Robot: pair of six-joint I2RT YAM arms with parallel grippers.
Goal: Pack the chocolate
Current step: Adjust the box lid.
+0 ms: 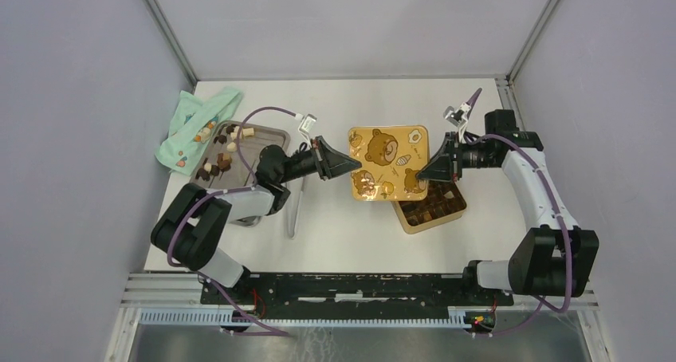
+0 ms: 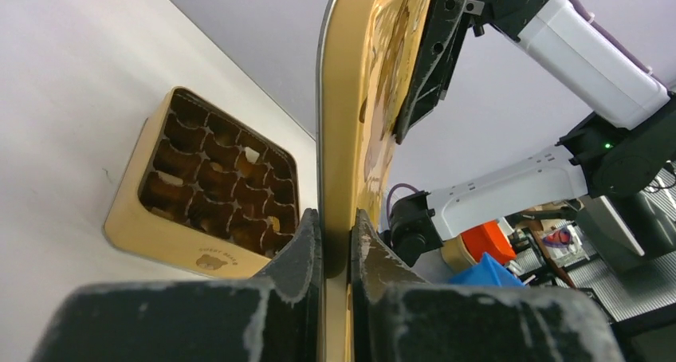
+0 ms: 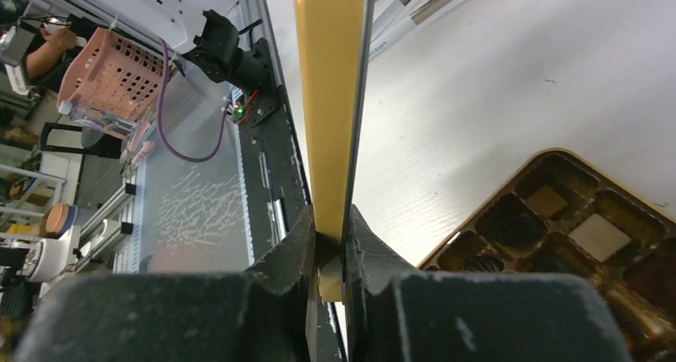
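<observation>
Both grippers are clamped on the lid (image 1: 388, 159). The left gripper (image 1: 355, 167) pinches its left edge and the right gripper (image 1: 420, 173) its right edge, and both wrist views show the fingers drawn tight on the thin gold rim. The lid hangs face up between them, clear of the table (image 1: 343, 234).

Take the tin (image 1: 437, 212) as the mark. It sits open on the table, nearest the arm bases, on the right arm's side. The lid overlaps its far left corner from above and reaches away to the far left, so most of the grid is uncovered. A few bits of chocolate (image 3: 599, 236) lie in the compartments, and many cups look empty.

The tweezers (image 1: 296, 206) lie flat well left of the tin, their long axis running near to far. Farther left and a little beyond, the tray (image 1: 271, 133) holds the loose chocolate (image 1: 222, 162): dark, brown and cream chunks in its left half. A green pouch (image 1: 195, 127) lies farthest left of the tin, against the tray.

The next move, I judge, turns on this. The loose chocolate lies behind the left gripper, out past its wrist and away from the tin. The left arm is therefore much the nearer to it, and the right arm the nearer to the tin. The chunks are too blocky for a long axis to matter. With both grippers taken up, neither can fetch a piece until the lid is set down somewhere off the tin.
</observation>
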